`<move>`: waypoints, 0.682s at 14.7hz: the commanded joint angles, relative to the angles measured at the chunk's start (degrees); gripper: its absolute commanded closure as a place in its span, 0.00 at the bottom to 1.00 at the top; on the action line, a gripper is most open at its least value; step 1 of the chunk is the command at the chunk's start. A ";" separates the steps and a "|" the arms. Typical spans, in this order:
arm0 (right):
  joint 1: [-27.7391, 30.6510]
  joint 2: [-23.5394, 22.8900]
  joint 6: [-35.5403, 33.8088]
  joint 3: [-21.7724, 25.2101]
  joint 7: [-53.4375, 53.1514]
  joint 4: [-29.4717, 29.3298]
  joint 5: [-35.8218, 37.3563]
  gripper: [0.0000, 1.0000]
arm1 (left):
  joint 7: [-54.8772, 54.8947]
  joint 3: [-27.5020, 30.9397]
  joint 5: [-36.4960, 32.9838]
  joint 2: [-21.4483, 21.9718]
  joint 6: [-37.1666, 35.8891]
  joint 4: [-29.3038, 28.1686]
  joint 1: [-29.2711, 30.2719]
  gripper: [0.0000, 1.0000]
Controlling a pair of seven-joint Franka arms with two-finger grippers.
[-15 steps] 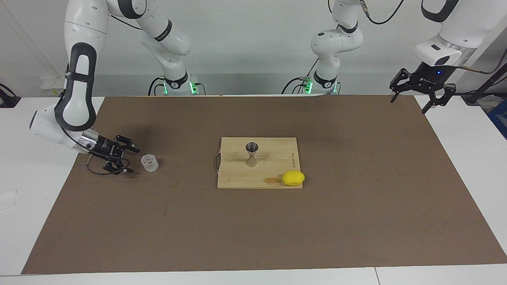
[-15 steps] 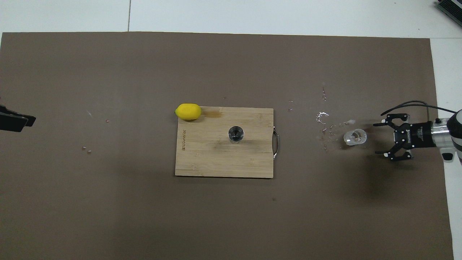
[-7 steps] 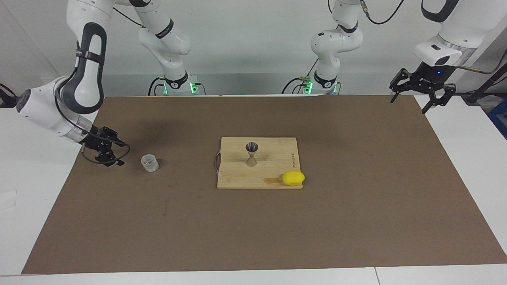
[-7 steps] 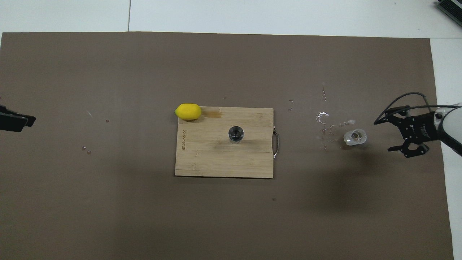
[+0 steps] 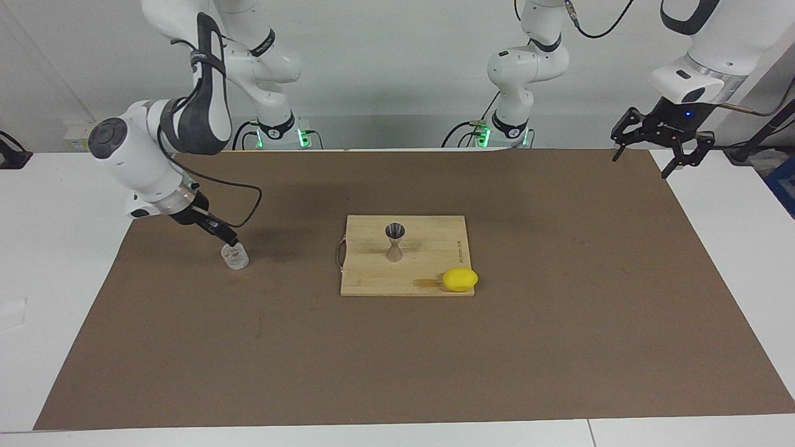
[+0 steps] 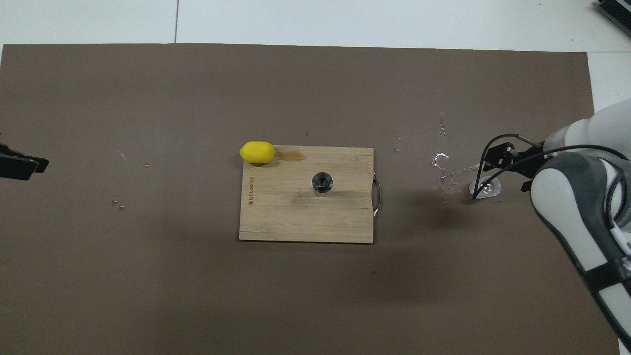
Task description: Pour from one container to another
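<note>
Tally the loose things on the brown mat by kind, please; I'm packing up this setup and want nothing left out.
Clear glass cup: 1
Metal jigger: 1
Wooden cutting board: 1
Yellow lemon: 1
Total: 4

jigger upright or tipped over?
Upright. The metal jigger stands on its lower cone on the cutting board, and the overhead view looks straight down into its open top cone.

Both arms are glossy white with dark grey joint bands and black cables; green lights glow at their bases. Each black pincer (image 5: 659,151) is skeletal, angular.
</note>
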State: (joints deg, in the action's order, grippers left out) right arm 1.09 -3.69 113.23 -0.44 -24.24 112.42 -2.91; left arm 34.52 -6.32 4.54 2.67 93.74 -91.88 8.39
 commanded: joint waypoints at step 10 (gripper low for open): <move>-3.11 1.76 -15.84 0.00 12.02 -20.21 3.96 0.00 | 0.02 0.34 0.03 0.50 -0.40 -0.50 -0.48 0.00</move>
State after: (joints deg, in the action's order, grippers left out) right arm -2.63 -0.08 100.60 -0.20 -13.65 96.79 -0.36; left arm 34.52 -6.32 4.54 2.67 93.74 -91.88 8.39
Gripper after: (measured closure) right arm 0.000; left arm 0.000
